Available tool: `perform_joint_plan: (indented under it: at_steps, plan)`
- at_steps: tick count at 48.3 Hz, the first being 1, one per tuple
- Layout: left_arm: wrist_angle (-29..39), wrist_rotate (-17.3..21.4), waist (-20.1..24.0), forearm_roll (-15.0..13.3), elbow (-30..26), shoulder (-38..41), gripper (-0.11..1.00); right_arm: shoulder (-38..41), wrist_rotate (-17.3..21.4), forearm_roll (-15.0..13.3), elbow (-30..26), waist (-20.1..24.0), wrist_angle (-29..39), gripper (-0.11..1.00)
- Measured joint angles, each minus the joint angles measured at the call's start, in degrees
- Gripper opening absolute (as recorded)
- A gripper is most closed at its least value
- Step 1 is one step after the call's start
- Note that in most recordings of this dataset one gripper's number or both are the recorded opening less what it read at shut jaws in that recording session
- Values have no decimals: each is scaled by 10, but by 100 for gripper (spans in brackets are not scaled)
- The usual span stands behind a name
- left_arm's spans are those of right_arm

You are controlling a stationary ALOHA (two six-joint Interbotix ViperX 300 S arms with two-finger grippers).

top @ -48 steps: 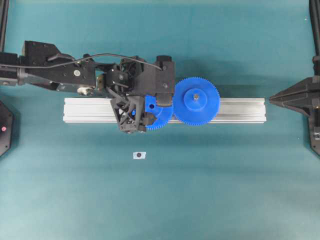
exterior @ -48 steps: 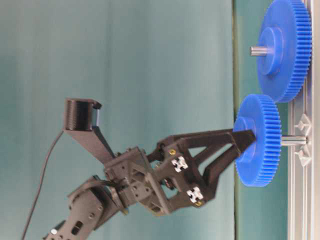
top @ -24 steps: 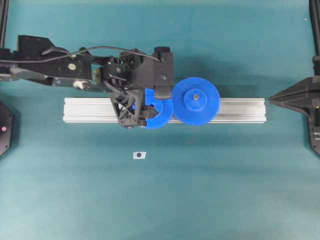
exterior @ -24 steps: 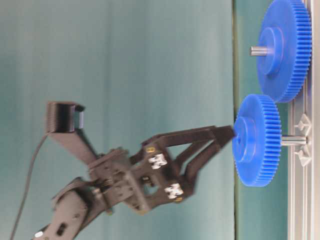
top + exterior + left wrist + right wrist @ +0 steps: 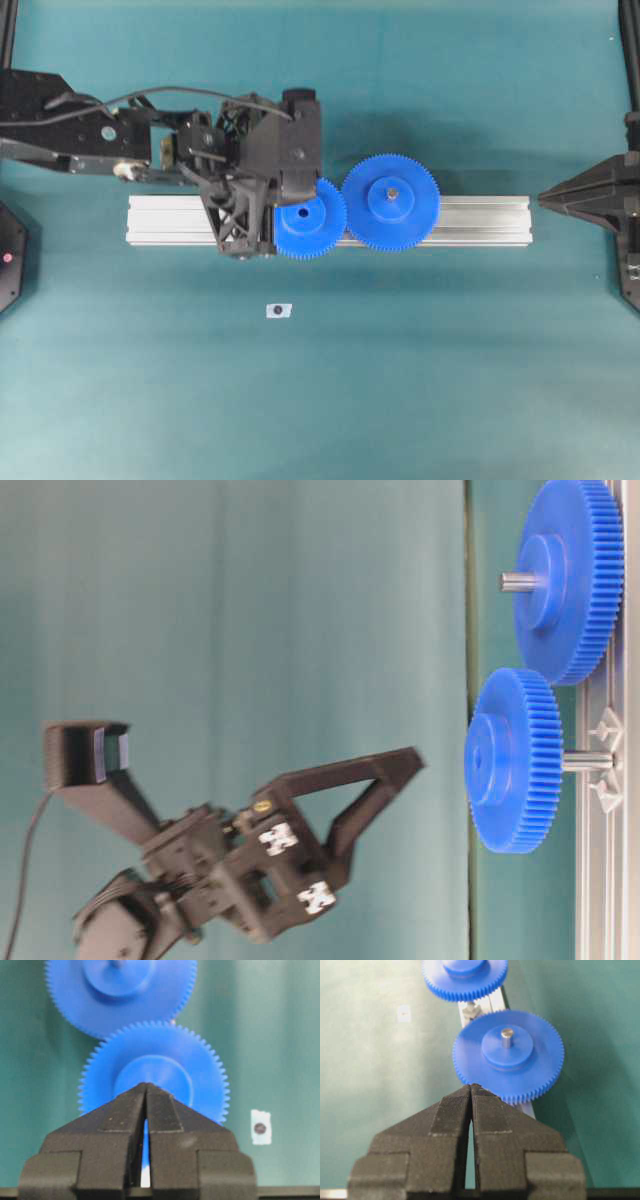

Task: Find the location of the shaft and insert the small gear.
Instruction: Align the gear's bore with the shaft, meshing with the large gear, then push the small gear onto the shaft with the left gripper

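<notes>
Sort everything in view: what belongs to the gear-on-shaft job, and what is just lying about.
Job:
small gear
shaft, under that gear
left gripper, shut, clear of the gear

Lying about:
larger gear
aluminium rail
white tag
right gripper, shut

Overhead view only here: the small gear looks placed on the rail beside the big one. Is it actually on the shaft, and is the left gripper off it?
Observer: Table-level view shows the small gear on the shaft, but a bare stretch of shaft shows between the gear and the rail.
Operator: Left gripper touching it?
Observer: No. The left gripper is apart from the hub, with a clear gap between them.
Operator: Jaws?
Observer: Left wrist view shows them shut, with nothing between them.
</notes>
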Motion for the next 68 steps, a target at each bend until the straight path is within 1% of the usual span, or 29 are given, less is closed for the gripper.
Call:
perform_joint_plan:
  at_steps: [10, 19, 27, 36, 47, 55, 63, 68]
  plan:
    - [-6, -4, 0, 0, 4, 42, -2, 0, 0, 0, 0, -1, -1, 5]
    - [-3, 3, -4, 0, -14, 52, -2, -3, 0, 1, 0, -1, -1, 5]
    - [18, 5, -4, 0, -29, 44, -2, -11, 0, 1, 0, 0, -1, 5]
    - [49, 8, -4, 0, -40, 7, -2, -13, 0, 2, 2, 0, -1, 5]
    - [50, 3, -5, 0, -25, 1, -2, -13, 1, 2, 9, 0, -1, 5]
    - [49, 3, -18, 0, -24, -1, -2, -13, 5, 2, 9, 0, -1, 5]
    - [48, -2, -32, 0, 9, -9, -2, -13, 5, 2, 9, 0, -1, 5]
    - [36, -5, -35, 0, 35, -4, -2, -13, 5, 2, 10, 0, -1, 5]
